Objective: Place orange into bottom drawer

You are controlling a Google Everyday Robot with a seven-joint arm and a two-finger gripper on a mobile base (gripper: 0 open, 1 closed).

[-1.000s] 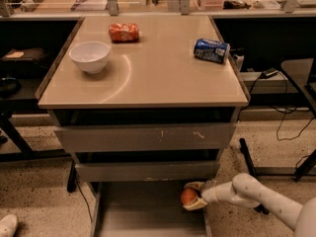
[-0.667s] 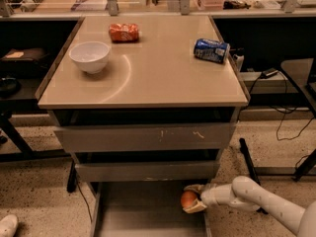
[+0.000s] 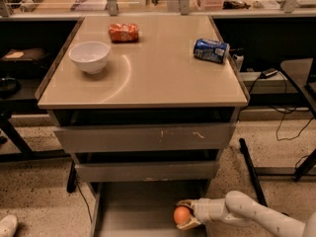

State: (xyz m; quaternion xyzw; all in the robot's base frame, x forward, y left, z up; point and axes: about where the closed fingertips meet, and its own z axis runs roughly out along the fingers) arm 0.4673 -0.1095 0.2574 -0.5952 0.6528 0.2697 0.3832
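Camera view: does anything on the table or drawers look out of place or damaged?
The blue soda can lies on its side at the right of the table, and the upper drawer front is scratched. The gripper holds the orange over the bottom drawer.

robot lab: end effector (image 3: 180, 215) gripping orange (image 3: 181, 214) at bottom drawer (image 3: 138, 206); floor cables (image 3: 289, 127), cluttered benches (image 3: 247, 6) behind.

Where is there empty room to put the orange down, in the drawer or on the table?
The bottom drawer is bare left of the gripper, which holds the orange at its right side. On the tabletop, the middle between the bowl and the can is free, and so is the front edge. The back is busier, with the snack bag.
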